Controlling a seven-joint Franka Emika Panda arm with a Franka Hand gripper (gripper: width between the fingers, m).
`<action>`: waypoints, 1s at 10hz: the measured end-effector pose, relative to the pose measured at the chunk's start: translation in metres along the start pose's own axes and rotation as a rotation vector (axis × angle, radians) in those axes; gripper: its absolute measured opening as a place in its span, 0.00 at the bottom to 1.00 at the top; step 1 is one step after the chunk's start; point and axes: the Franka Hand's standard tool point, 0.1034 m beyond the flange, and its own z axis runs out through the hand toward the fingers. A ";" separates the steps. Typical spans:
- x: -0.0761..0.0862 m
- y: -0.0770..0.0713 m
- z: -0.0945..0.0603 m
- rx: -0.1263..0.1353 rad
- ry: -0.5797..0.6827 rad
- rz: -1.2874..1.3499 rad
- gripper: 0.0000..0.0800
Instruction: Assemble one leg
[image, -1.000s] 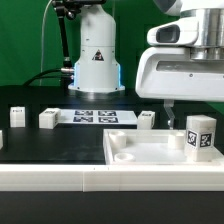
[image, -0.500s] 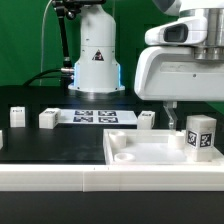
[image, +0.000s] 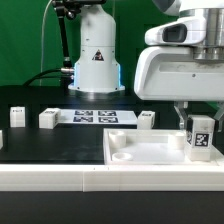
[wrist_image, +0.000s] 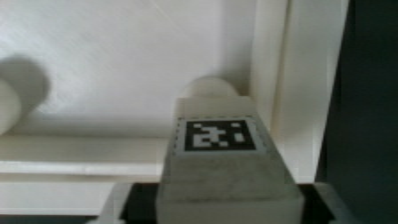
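The leg is a small white post with a black-and-white tag on its face. It stands upright at the exterior view's right, over the near right corner of the large flat white panel. My gripper is shut on the leg's upper part. In the wrist view the leg runs out from between the dark fingers, and its far end meets a round recess by the panel's raised edge. I cannot tell whether it is seated there.
The marker board lies at the table's middle. Small white parts stand at the exterior view's left, far left and behind the panel. The robot base stands at the back.
The gripper has closed on the leg. The leg still shows two faces, and the visible finger has shifted toward the exterior view's right.
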 end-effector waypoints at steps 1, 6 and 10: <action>0.000 -0.002 0.000 0.001 0.000 0.091 0.36; 0.000 -0.001 0.000 0.007 0.000 0.471 0.36; -0.001 -0.001 0.000 0.015 -0.002 0.945 0.36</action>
